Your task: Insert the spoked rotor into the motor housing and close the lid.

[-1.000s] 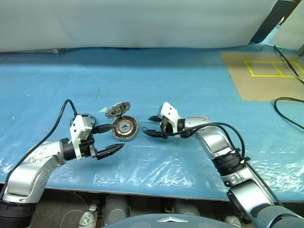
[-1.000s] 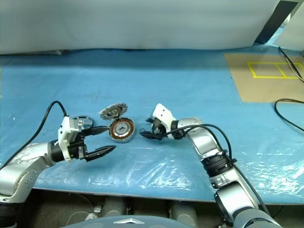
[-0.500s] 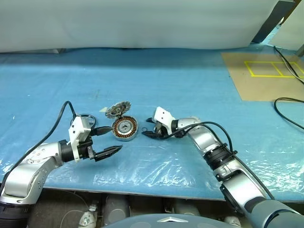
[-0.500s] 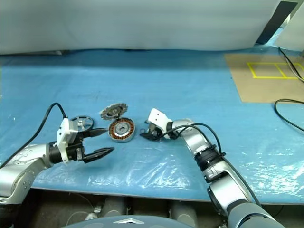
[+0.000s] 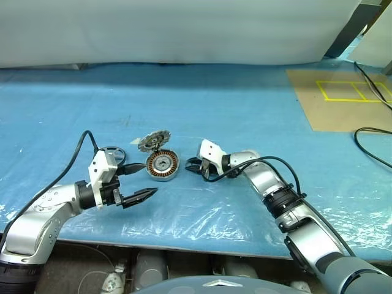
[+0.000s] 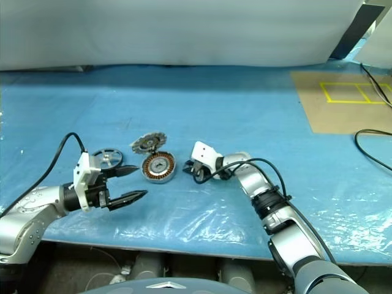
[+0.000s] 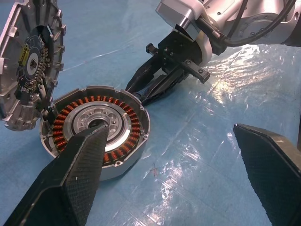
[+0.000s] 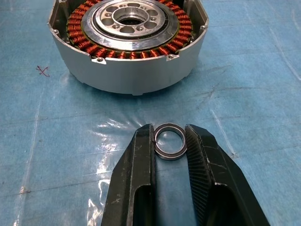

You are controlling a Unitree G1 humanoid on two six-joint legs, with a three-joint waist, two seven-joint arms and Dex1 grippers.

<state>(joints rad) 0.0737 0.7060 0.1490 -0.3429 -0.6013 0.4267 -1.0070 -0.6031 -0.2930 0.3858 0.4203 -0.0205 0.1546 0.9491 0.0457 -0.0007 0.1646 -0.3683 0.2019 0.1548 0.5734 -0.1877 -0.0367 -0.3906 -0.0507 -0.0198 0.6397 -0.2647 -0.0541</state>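
Note:
The motor housing (image 5: 162,164), a silver puck with copper windings, lies on the blue table. The finned silver lid (image 5: 153,142) stands tilted at its far edge. The dark spoked rotor (image 6: 107,158) lies flat to the housing's left, beside my left wrist. My right gripper (image 8: 168,131) rests low on the table just right of the housing, its fingers closed on a small metal ring (image 8: 170,156). In the left wrist view the right gripper (image 7: 137,93) nearly touches the housing's rim (image 7: 143,127). My left gripper (image 5: 150,177) hangs open, in front of the housing and to its left, holding nothing.
Crinkled clear plastic sheet (image 5: 202,211) covers the table's front edge. A brown board with yellow tape lines (image 5: 343,98) lies at the back right, with a black cable (image 5: 370,131) beside it. A white sheet hangs along the back.
My right gripper has sunk to the table beside the housing and its fingers have closed around the small ring. The left arm has stayed still.

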